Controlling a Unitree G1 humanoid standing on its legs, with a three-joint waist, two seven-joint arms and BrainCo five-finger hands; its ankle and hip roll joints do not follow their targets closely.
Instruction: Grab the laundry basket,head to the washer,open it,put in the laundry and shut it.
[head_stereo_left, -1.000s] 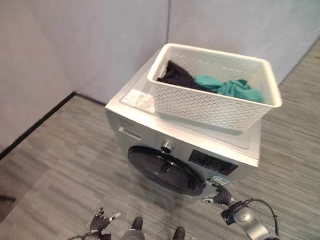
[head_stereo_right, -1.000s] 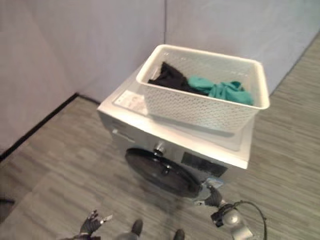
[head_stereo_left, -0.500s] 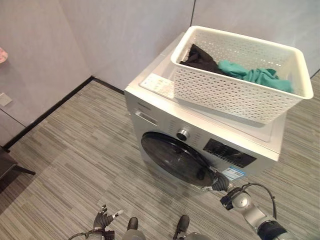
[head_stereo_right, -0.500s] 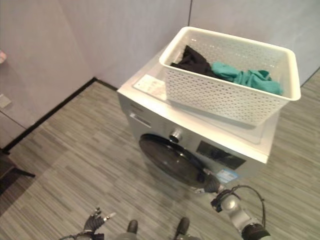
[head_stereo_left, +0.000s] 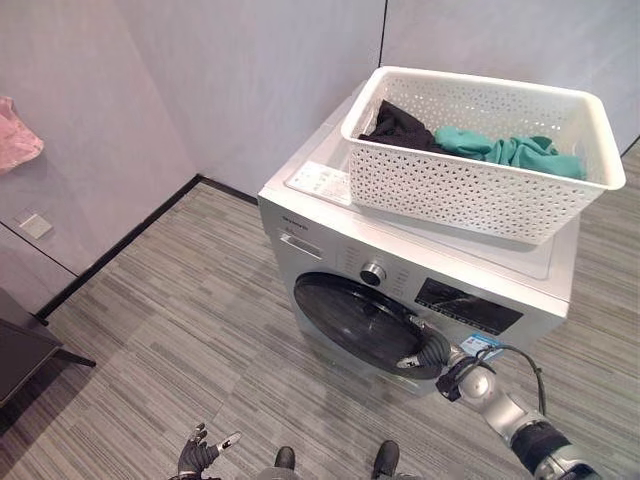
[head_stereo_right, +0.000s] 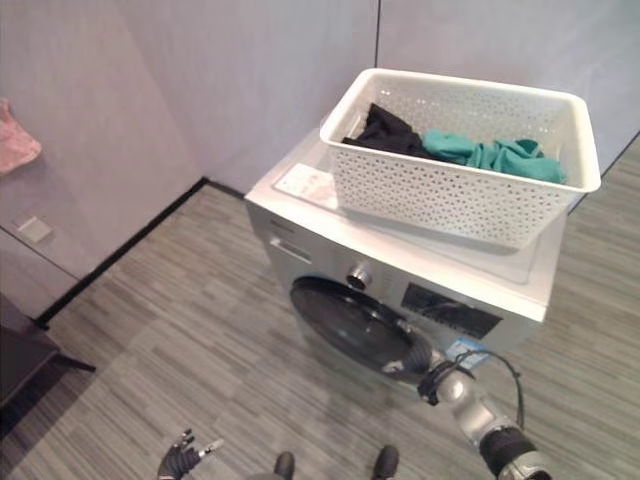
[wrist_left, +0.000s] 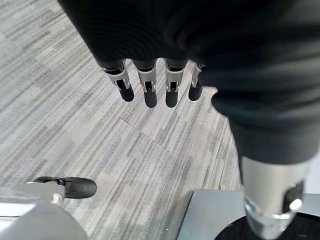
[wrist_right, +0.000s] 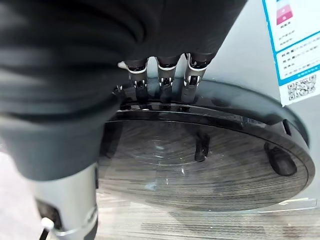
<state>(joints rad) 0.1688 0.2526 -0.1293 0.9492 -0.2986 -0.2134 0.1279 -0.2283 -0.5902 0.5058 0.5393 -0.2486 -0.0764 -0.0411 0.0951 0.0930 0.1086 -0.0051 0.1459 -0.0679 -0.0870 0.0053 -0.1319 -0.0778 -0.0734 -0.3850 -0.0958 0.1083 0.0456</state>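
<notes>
Laundry basket sits on top of the washer, black and teal clothes inside it. My right hand is at the right edge of the dark round door, fingers straight at its rim. My left hand hangs low over the floor, fingers straight, holding nothing.

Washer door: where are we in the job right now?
Done: the laundry basket sits on top of the washer, black and teal clothes inside. In hand: the right hand is at the edge of the round door, fingers straight at its rim; the door looks shut. Left hand hangs idle. Left: open, load, shut.
</notes>
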